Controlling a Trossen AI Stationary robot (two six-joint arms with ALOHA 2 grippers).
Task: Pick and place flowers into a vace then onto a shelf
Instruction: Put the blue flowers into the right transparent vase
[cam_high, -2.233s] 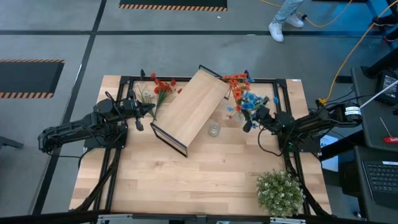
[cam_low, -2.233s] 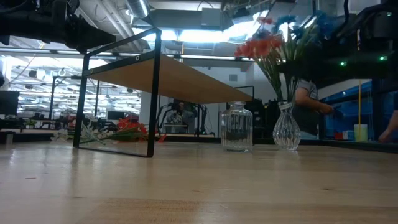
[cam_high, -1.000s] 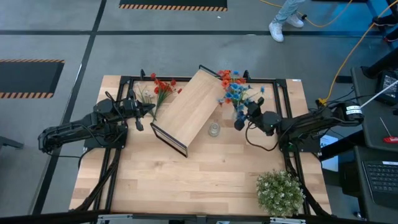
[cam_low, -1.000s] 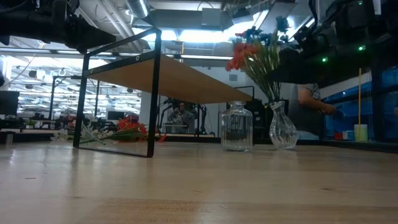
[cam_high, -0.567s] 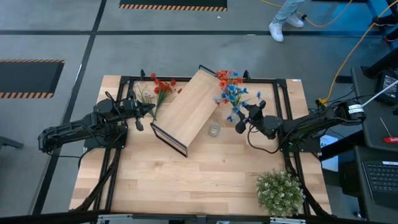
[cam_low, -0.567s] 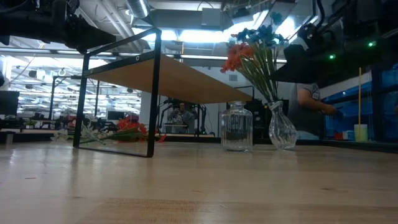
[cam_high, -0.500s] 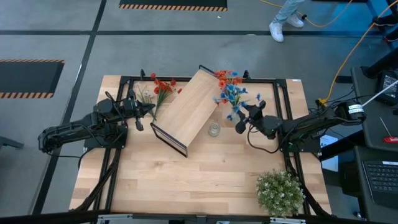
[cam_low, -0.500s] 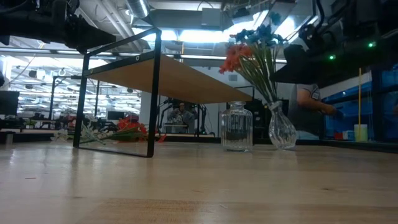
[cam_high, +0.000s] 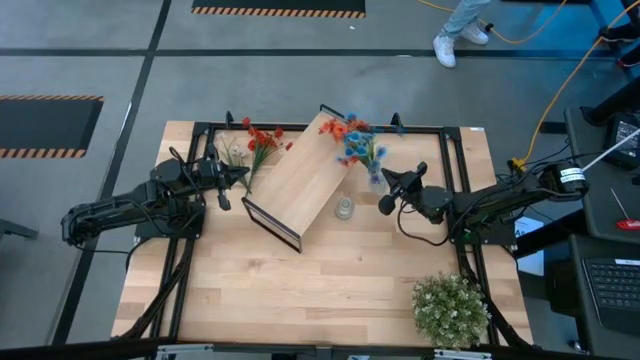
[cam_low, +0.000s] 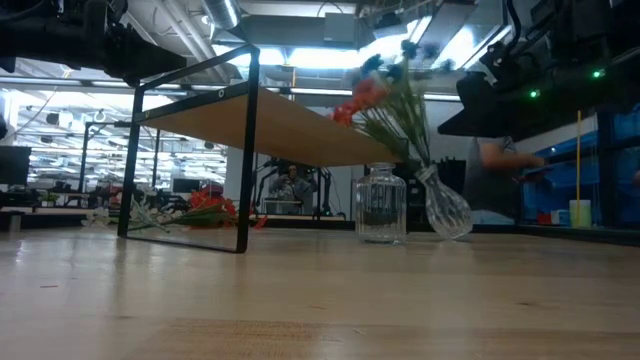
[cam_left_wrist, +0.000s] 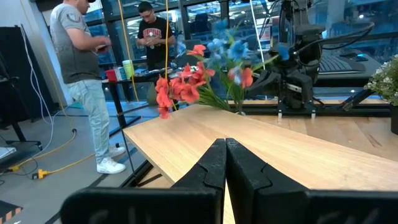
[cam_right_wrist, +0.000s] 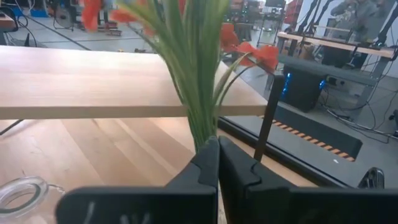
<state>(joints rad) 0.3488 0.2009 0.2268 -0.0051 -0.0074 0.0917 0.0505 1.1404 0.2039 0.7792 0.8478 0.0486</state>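
Observation:
A clear glass vase (cam_low: 447, 208) stands on its base right of the shelf and leans toward the table's left. Its red-orange and blue flowers (cam_high: 350, 140) (cam_low: 385, 95) reach over the shelf's far end. My right gripper (cam_high: 383, 190) (cam_right_wrist: 217, 142) is shut, level, right beside the stems (cam_right_wrist: 198, 106). The shelf (cam_high: 310, 165) (cam_low: 270, 120) stands on its black wire legs, set diagonally. More red-orange and white flowers (cam_high: 258, 140) lie on the table left of it. My left gripper (cam_high: 240, 176) (cam_left_wrist: 225, 146) is shut and hovers beside those. My right gripper's shut fingertips (cam_right_wrist: 210, 149) stand level at the bundle of green stems (cam_right_wrist: 200, 127), coming from the table's right. I cannot tell whether they touch it. The fingers hide the vase's neck in the right wrist view. The vase is tilted, base on the table.
A squat clear glass jar (cam_high: 344, 208) (cam_low: 381, 205) stands just near-left of the vase, by the shelf's right edge. A bushy green plant (cam_high: 452, 308) sits at the near right corner. The black frame rails (cam_high: 455, 150) run along the table's sides. People stand in the room beyond.
The vase has tipped from upright toward the table's left, and its base has slid a little left. The blossoms have swung from right of the shelf over its far end. My right gripper has closed and turned.

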